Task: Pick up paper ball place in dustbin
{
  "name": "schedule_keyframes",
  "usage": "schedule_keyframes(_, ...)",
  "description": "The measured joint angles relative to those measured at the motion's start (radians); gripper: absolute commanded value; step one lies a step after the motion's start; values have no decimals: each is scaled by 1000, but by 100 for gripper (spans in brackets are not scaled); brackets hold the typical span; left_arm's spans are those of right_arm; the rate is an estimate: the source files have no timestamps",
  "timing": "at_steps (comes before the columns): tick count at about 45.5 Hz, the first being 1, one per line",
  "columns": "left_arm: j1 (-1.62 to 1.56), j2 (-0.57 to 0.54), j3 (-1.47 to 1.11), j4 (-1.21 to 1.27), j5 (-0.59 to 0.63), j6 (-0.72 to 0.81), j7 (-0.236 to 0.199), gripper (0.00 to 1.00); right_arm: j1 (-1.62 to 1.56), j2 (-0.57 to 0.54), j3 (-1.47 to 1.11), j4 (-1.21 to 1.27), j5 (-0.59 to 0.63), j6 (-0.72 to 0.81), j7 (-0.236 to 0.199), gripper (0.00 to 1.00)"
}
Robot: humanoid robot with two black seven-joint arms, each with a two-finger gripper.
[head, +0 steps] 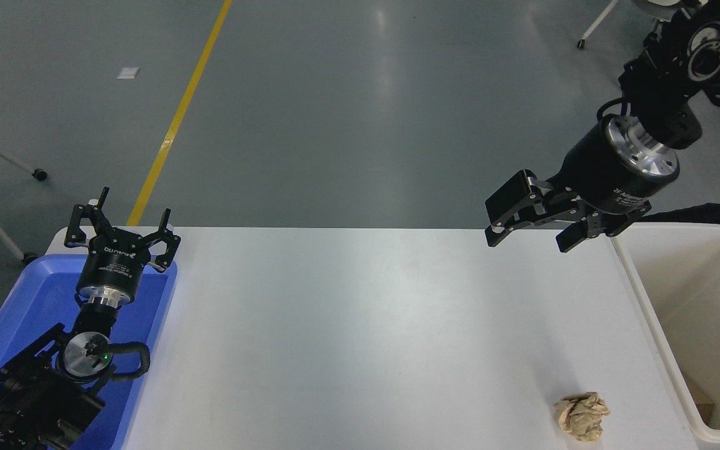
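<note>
The tan paper ball point(581, 416) lies on the white table point(360, 325) near its front right corner, just left of the cream-white dustbin point(647, 312). My right gripper point(532, 236) is open and empty. It hangs over the table's far right edge, well above and beyond the ball. My left gripper point(121, 226) is open and parked at the lower left over the blue tray.
A shallow blue tray point(35, 300) sits at the table's left end under the left arm. A dark sleeve and part of a hand point(710, 214) show at the right edge beyond the dustbin. The grey floor with a yellow line lies beyond the table.
</note>
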Motion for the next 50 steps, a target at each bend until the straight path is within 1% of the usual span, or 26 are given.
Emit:
schedule_keyframes(5, 0, 0, 0, 0, 0, 0, 0, 100, -49, -75, 5, 3, -80, 0, 2, 100)
schedule_keyframes(11, 0, 0, 0, 0, 0, 0, 0, 100, -149, -209, 36, 5, -214, 0, 2, 100)
schedule_keyframes(17, 0, 0, 0, 0, 0, 0, 0, 100, -274, -312, 87, 5, -326, -1, 3, 100)
schedule_keyframes(24, 0, 0, 0, 0, 0, 0, 0, 100, -430, -382, 169, 0, -406, -25, 3, 100)
schedule_keyframes(31, 0, 0, 0, 0, 0, 0, 0, 100, -616, -418, 283, -36, -457, -67, 3, 100)
schedule_keyframes(36, 0, 0, 0, 0, 0, 0, 0, 100, -740, -424, 359, -75, -496, -101, 3, 100)
schedule_keyframes(50, 0, 0, 0, 0, 0, 0, 0, 100, -1048, -372, 554, -210, -594, -202, 6, 100)
